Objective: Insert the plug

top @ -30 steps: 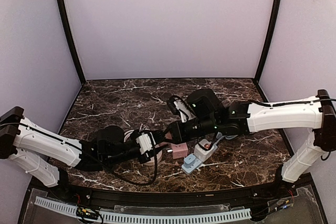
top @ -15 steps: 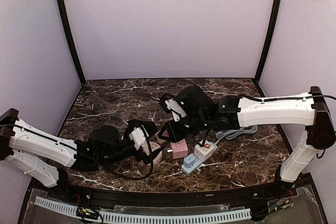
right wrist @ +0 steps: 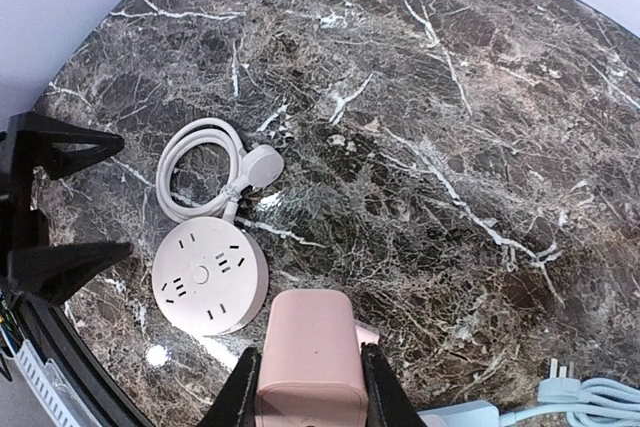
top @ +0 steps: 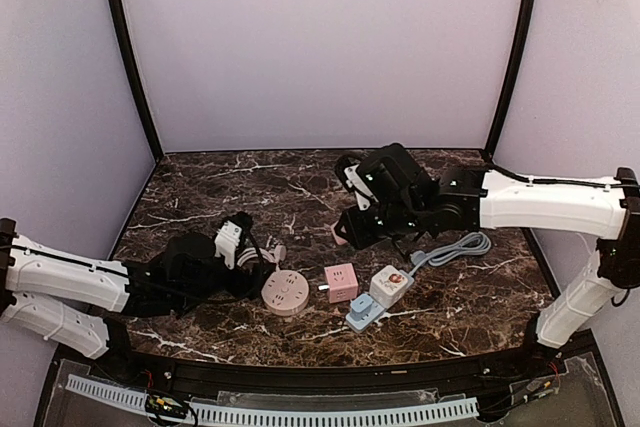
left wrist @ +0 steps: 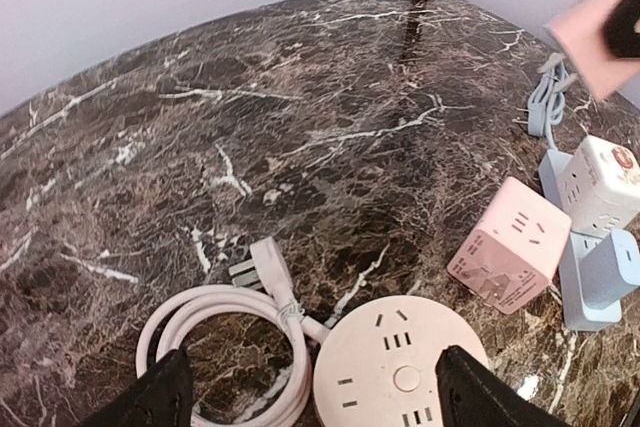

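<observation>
My right gripper (right wrist: 310, 392) is shut on a pink plug block (right wrist: 310, 352) and holds it in the air above the table; in the top view the pink plug (top: 341, 235) shows at the right gripper (top: 350, 230). Below lie a round pink socket (top: 285, 292), a pink cube socket (top: 342, 282) and a white cube on a blue power strip (top: 378, 299). My left gripper (left wrist: 315, 402) is open to the left of the round socket (left wrist: 400, 372), touching nothing. The pink cube (left wrist: 510, 247) lies to its right.
A coiled white cable (left wrist: 215, 347) with its three-pin plug (left wrist: 262, 267) lies left of the round socket. A grey cable (top: 455, 247) runs right from the blue strip (left wrist: 600, 272). Purple walls enclose the marble table (top: 220, 192).
My left gripper has opened and drawn back to the left, away from the round socket. My right gripper has risen and moved back to the right, carrying the pink plug.
</observation>
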`<state>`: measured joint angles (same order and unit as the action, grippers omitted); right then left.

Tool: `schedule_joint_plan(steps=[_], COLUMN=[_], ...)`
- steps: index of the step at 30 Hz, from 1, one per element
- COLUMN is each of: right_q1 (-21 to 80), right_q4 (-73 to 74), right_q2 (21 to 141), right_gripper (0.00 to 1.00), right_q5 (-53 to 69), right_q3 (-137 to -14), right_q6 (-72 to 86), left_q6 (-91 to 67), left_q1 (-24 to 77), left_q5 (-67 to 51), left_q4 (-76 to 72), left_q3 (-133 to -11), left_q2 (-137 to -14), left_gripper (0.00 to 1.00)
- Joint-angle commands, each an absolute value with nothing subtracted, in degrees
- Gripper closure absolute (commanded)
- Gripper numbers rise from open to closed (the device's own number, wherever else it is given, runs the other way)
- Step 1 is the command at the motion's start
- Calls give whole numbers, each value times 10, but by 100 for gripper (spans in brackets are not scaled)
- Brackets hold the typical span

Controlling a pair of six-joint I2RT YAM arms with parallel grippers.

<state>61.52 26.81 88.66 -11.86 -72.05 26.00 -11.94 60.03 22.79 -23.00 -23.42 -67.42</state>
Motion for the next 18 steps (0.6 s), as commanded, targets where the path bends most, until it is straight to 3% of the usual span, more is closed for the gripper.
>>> schedule_joint_plan(steps=[1,8,14,18], right_q1=[614,614,614,614], right_q4=[271,273,274,274], right_q2=[853,820,795,782], right_gripper=[100,100,100,100], right_q5=[-139,-141,-139,-138], right_q3=[-697,-669,-649,-639], right_q6=[263,270,277,278], left_q6=[-201,-217,-203,-194], left_q1=[536,471,468,468], left_q5=[128,-30,-76,-108], left_q4=[-178,-203,-181,-179], left_q3=[-241,-279,-321,-343], left_q2=[-693,-798,-862,-902], left_gripper=[18,22,26,35])
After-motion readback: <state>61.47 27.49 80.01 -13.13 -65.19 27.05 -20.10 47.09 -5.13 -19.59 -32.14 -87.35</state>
